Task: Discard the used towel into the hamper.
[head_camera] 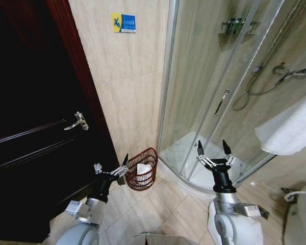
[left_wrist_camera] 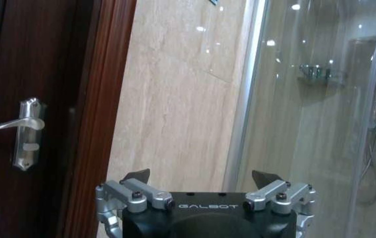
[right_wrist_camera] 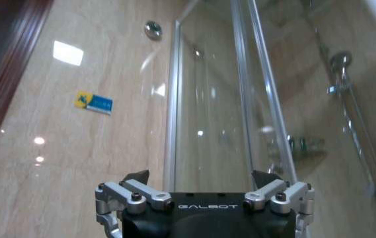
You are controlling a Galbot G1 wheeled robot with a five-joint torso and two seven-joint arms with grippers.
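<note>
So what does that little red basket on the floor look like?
The hamper is a small round basket of dark red-brown open weave, with a thicker rim, a bit narrower at the bottom. It stands upright on the tiled floor, in the corner between the beige wall and the glass shower. Something white lies inside it. The left gripper hovers open right beside its rim; whether they touch is unclear.

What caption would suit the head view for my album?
Both hands open and empty: left hand beside the hamper, right hand before the shower glass.
</note>
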